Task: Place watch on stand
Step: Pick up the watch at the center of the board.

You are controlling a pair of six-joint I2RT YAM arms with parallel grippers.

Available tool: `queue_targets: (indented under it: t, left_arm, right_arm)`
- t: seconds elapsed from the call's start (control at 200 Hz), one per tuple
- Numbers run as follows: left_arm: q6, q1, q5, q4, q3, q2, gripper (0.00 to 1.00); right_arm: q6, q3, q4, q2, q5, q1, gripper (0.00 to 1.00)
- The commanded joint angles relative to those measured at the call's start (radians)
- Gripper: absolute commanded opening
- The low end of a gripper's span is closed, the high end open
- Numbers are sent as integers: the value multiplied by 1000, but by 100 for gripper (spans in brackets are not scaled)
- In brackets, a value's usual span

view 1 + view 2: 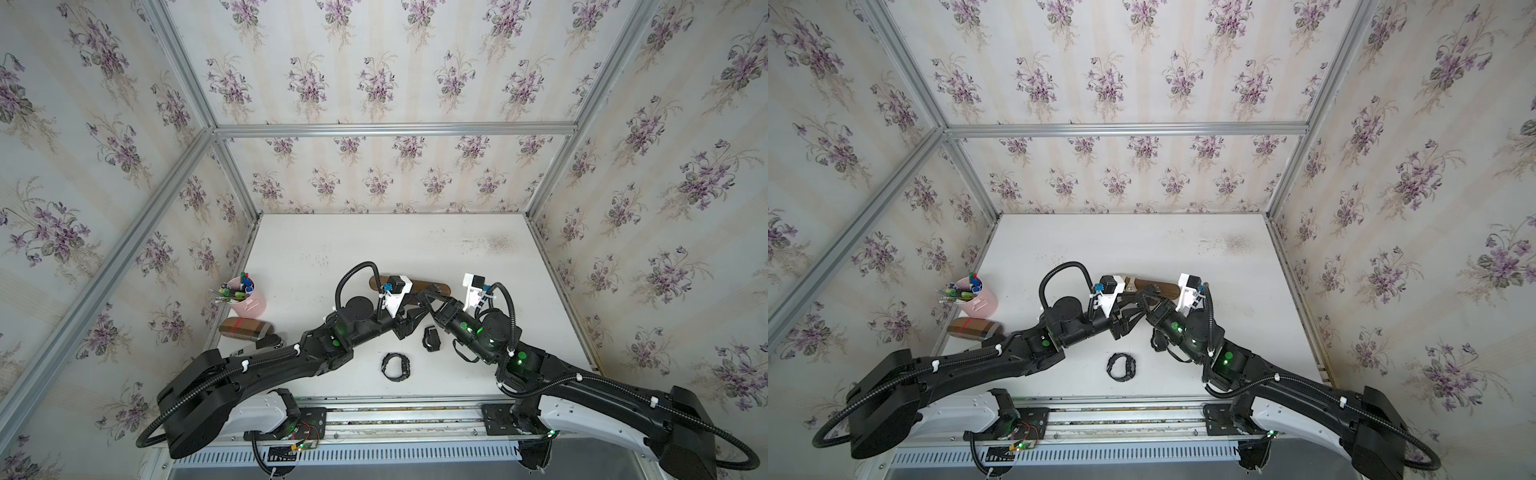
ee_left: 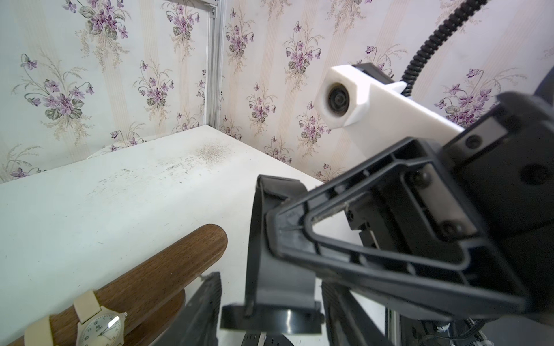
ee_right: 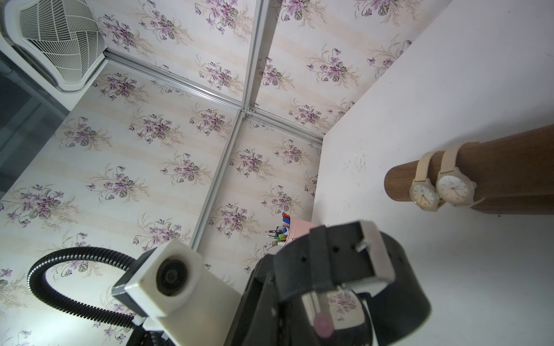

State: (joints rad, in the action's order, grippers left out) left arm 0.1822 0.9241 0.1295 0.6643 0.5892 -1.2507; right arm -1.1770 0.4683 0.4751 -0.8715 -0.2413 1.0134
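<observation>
Right gripper [image 2: 271, 227] is clamped shut on the strap of the black watch [image 2: 263, 263], holding it high above the table, well clear of the stand [image 2: 168, 269], which already carries two beige watches [image 3: 454, 188]. My left gripper [image 2: 271, 299] has a jaw on either side of that watch's case, but honestly I can't tell if it's actually squeezing. Two other black watches [image 1: 395, 365] lie on the table [image 1: 332, 249], nearer the arms.
</observation>
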Motion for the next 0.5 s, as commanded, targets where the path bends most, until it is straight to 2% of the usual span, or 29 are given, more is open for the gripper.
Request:
queue_targets:
  t: [0.0, 0.32, 0.34, 0.495]
  left_arm:
    - [-17, 1, 14, 6, 8, 1, 56]
    - [-30, 1, 17, -8, 20, -11, 56]
    - [-32, 1, 17, -10, 22, -12, 51]
    - [-35, 1, 20, -18, 29, -17, 42]
  right_arm:
    - [-10, 6, 42, -4, 3, -1, 0]
    - [-9, 2, 56, -4, 11, -1, 0]
    - [-10, 1, 56, -4, 11, -1, 0]
    - [-13, -2, 51, 3, 6, 0, 0]
